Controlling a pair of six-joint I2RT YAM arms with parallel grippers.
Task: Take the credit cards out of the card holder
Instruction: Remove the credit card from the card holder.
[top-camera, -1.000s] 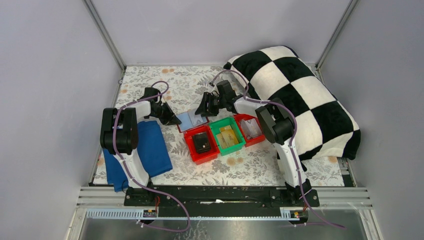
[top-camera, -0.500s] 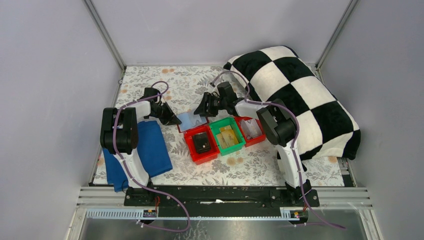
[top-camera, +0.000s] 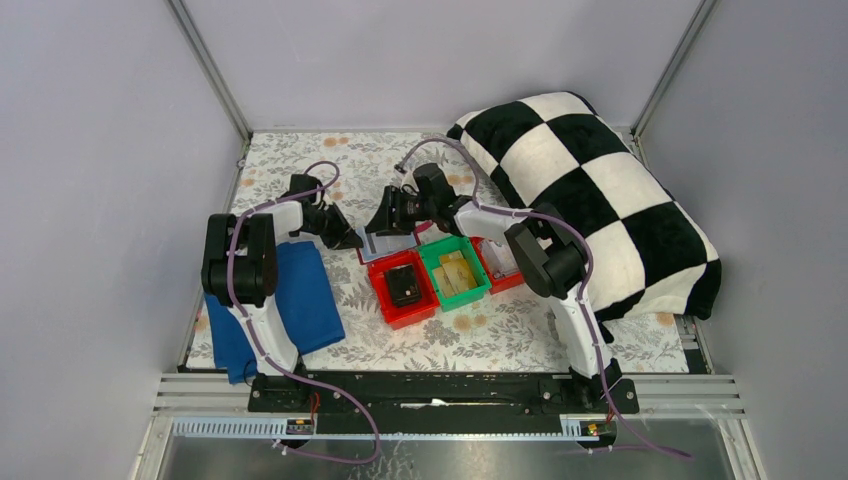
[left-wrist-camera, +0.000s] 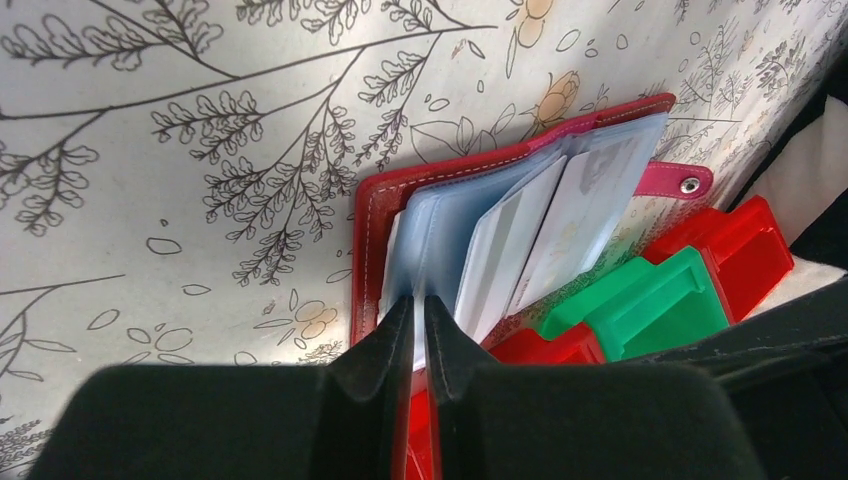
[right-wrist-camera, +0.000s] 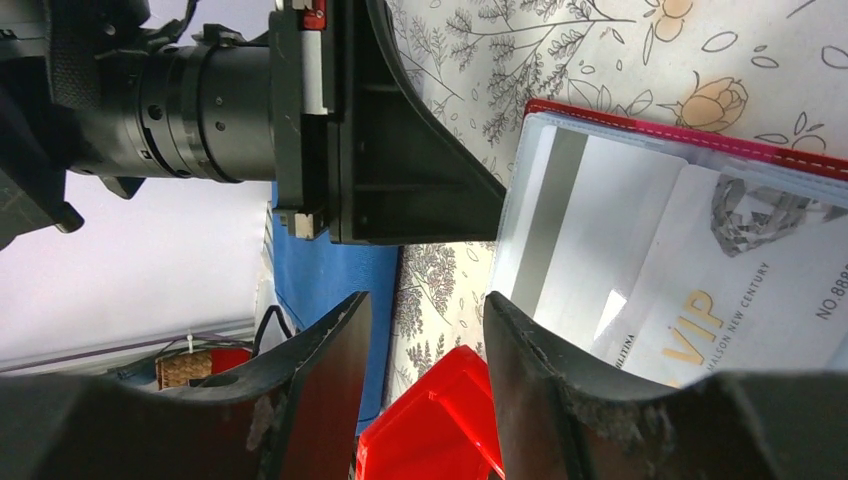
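Extraction barely begun: at centre frame the left gripper pinches the open card holder, credit cards sleeved inside. The right gripper hangs spread, empty; next it must nip one card's edge

"vip" and "new century" on a credit card in the card holder
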